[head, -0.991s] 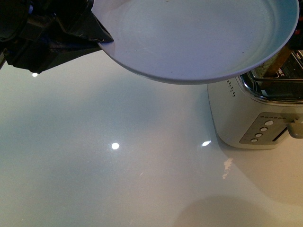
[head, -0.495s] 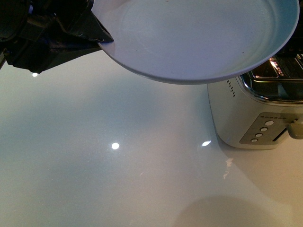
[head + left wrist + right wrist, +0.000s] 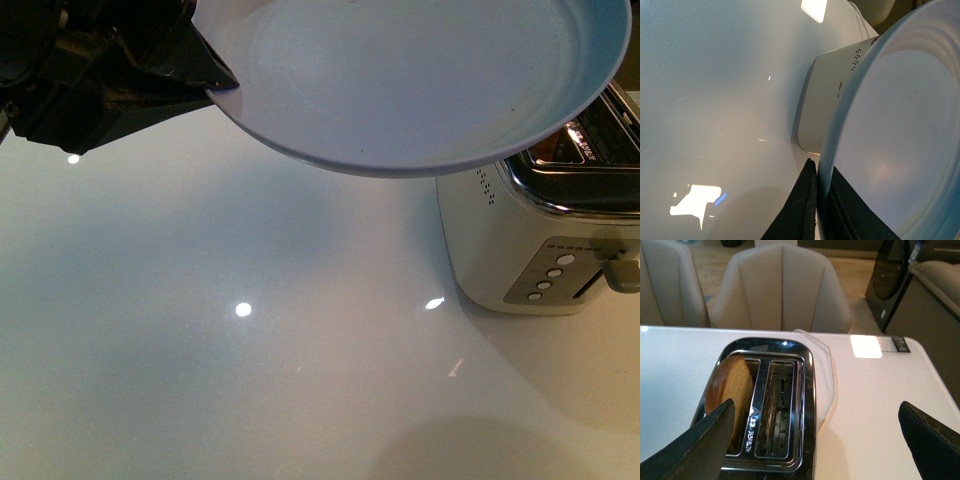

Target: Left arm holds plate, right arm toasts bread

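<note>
Gripping the plate (image 3: 420,80) by its rim, the left gripper (image 3: 205,72) has its black faceted fingers closed on the edge, one on each face. Plate is smooth, pale grey-white, round and shallow with faint concentric rings, held above the glossy white table (image 3: 200,350) and overlapping the toaster (image 3: 500,250) in front view. Toaster has a cream body, chrome top and two slots. Bread (image 3: 732,387), with brown crust and rounded top, stands partway out of one slot. Right gripper (image 3: 816,407) jaws are spread wide and hold nothing. Bread sits beyond and below them, overlapped in view by one finger.
</note>
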Robot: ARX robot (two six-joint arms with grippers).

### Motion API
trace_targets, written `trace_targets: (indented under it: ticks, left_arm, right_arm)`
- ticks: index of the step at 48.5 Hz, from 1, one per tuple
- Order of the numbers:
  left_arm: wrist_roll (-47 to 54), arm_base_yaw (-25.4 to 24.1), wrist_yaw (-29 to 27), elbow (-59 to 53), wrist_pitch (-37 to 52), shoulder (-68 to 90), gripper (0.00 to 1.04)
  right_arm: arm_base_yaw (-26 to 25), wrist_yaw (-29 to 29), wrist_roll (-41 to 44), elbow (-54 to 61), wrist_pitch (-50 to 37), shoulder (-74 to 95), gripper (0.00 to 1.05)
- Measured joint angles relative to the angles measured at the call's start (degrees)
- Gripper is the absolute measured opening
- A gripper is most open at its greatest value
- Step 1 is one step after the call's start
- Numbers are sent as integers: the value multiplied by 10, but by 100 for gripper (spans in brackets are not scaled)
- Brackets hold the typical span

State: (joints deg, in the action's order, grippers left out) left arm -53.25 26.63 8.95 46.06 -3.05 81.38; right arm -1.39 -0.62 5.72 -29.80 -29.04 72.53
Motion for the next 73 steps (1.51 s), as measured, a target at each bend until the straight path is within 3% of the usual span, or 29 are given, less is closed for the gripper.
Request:
trace_targets:
  ticks: [3,7,9,24,38,42,73]
  left_arm:
    - [0,0,1,0,0,-1,3]
    - [0,0,0,1,0,-1,3]
    - [0,0,0,1,0,-1,3]
    - [0,0,0,1,0,-1,3]
    - [0,0,0,1,0,-1,3]
    - [0,0,0,1,0,-1,3]
    - [0,0,0,1,0,-1,3]
  right_arm:
    - [3,2,-9,11,-38,2,92]
    - [10,6,-34,75,-185,4,75]
    - [12,7,-41,98,-211,-10,66]
    - [12,6,-50,204,-198,-136,3]
    - [12,7,-53,256,-131,-254,2]
    - [13,7,-53,278,-153,-262,2]
    - [13,6,-53,288,87,-522,2]
